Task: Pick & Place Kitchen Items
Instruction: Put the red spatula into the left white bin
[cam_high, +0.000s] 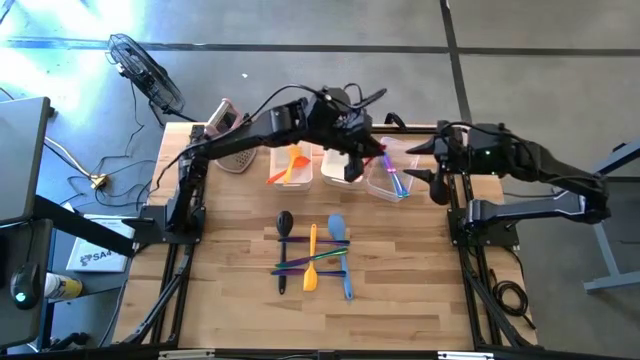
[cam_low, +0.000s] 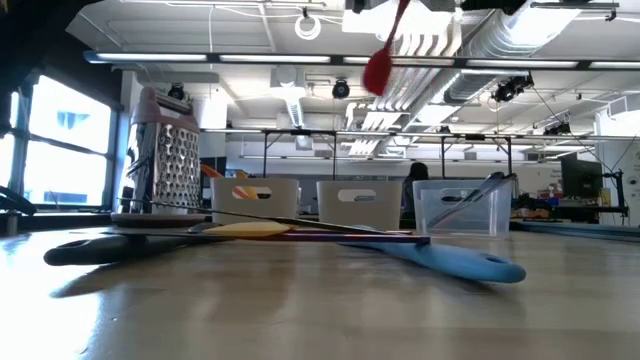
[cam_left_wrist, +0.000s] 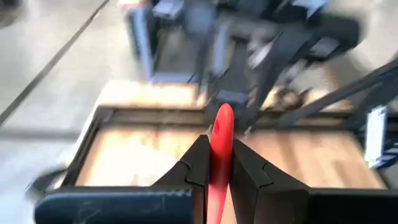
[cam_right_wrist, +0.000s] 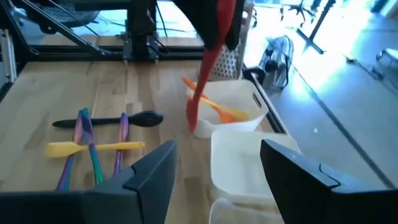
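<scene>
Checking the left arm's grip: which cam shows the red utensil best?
Right wrist view: the red utensil hangs almost full length from the left gripper over the bins. Left wrist view shows only the left gripper shut on its handle. Low view catches the head. High view: mostly hidden by the arm.

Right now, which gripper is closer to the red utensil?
The left gripper: it is shut on the red utensil, holding it above the bins. The right gripper is open, off to the side near the right-hand bin.
</scene>
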